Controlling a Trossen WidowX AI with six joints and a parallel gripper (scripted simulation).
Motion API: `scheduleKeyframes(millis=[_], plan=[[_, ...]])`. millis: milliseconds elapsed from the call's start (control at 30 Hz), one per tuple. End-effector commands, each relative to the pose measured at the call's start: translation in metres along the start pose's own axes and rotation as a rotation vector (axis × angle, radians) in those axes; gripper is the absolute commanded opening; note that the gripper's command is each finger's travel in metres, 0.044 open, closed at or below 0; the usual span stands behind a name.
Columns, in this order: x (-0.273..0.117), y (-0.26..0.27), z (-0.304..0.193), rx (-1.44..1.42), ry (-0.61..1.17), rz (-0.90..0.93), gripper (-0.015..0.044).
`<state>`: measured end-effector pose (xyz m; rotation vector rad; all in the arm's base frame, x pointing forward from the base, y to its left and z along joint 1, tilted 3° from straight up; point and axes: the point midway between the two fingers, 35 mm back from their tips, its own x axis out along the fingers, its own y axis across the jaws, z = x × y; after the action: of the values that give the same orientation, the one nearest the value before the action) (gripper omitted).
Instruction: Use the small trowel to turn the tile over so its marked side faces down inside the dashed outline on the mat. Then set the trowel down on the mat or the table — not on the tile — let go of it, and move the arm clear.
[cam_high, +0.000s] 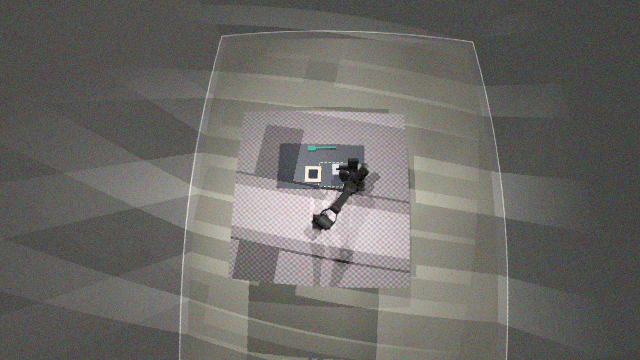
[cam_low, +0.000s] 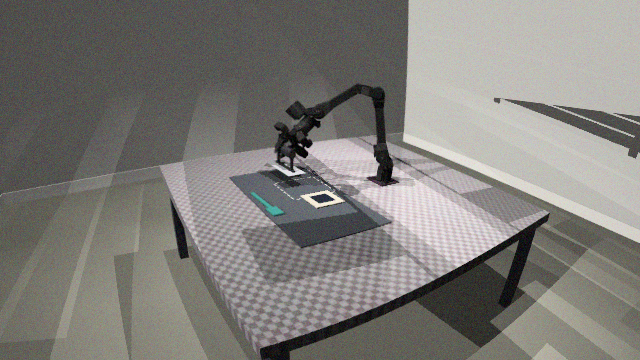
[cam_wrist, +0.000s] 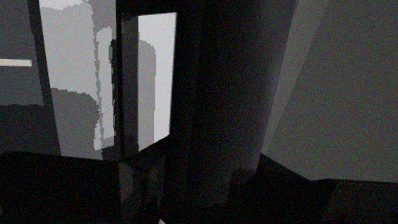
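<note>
slip risk near the mat's (cam_high: 290, 170) (cam_low: 350, 220) (cam_wrist: 15, 30) right edge from above: pinching white piece (cam_high: 335, 170) (cam_low: 292, 172) (cam_wrist: 162, 95) in gripper (cam_high: 342, 169) (cam_low: 286, 165) (cam_wrist: 204, 142); off-centre hold could tilt it, clipping tile (cam_high: 313, 174) (cam_low: 324, 198).

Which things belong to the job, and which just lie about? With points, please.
For the job: teal trowel (cam_high: 320, 147) (cam_low: 274, 211), grey mat (cam_high: 290, 157) (cam_low: 320, 227) (cam_wrist: 15, 85), dashed outline (cam_high: 330, 162) (cam_low: 285, 190), gripper (cam_high: 340, 169) (cam_low: 285, 166) (cam_wrist: 204, 142).

Perhaps just lying about: the cream square (cam_high: 307, 174) (cam_low: 308, 201) or the gripped white piece (cam_high: 335, 169) (cam_low: 296, 173) (cam_wrist: 70, 50); which is the tile, I cannot tell.
</note>
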<state>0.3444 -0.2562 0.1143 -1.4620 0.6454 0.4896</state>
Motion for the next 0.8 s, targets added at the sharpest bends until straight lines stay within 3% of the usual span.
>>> scheduleKeyframes(millis=[0,767], plan=[[-0.002,-0.004,0.002,0.004,-0.005,-0.003,0.0],[0.036,-0.025,0.135,0.046,-0.06,0.089,0.0]])
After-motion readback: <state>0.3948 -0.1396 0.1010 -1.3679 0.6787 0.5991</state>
